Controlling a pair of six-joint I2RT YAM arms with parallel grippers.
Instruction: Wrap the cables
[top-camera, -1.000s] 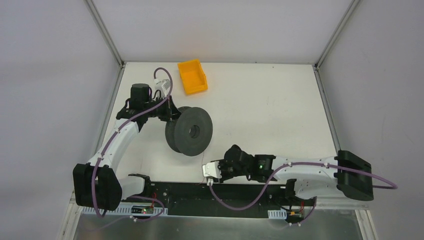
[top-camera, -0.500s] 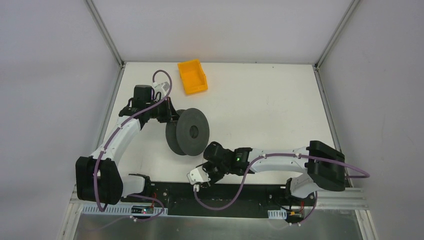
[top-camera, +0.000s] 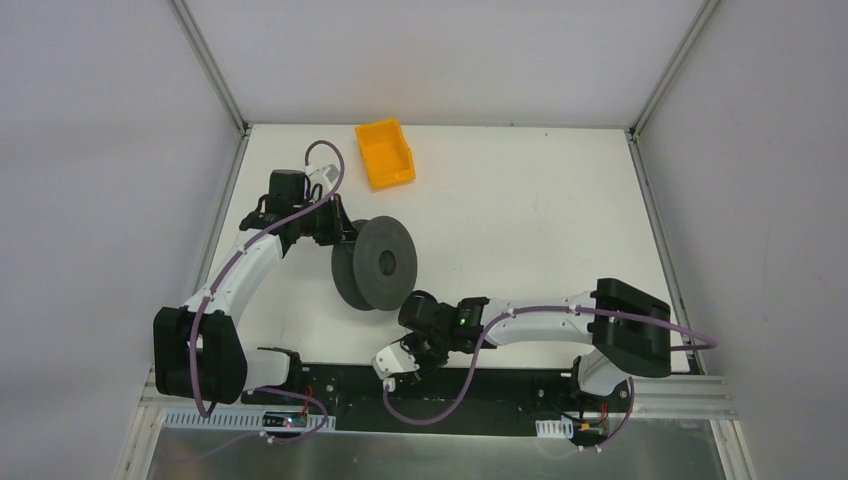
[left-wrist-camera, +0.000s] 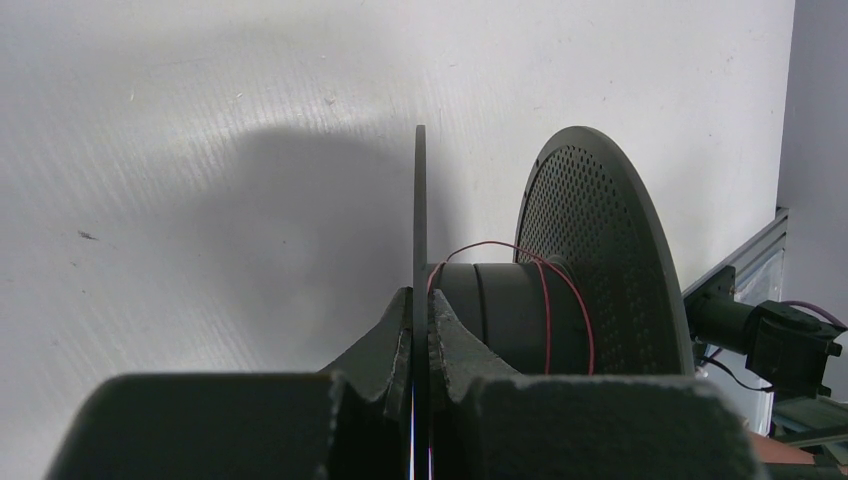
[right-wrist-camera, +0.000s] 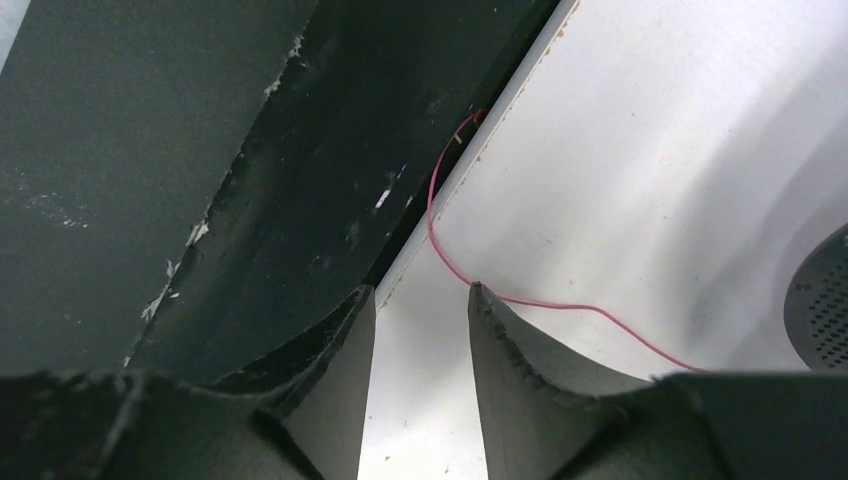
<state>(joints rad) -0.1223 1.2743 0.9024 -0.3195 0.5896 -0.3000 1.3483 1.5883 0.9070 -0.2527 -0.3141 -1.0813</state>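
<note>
The thin red cable (left-wrist-camera: 546, 310) sits in a few loose turns on the hub of the grey spool (top-camera: 378, 262). Its tail trails over the table (top-camera: 520, 200) to the near edge. The left gripper (left-wrist-camera: 420, 310) is clamped on one flange, probably to keep the spool upright for winding. The right gripper (right-wrist-camera: 422, 292) hovers over the tail with its fingers apart and holding nothing, apparently lining up a pick.
</note>
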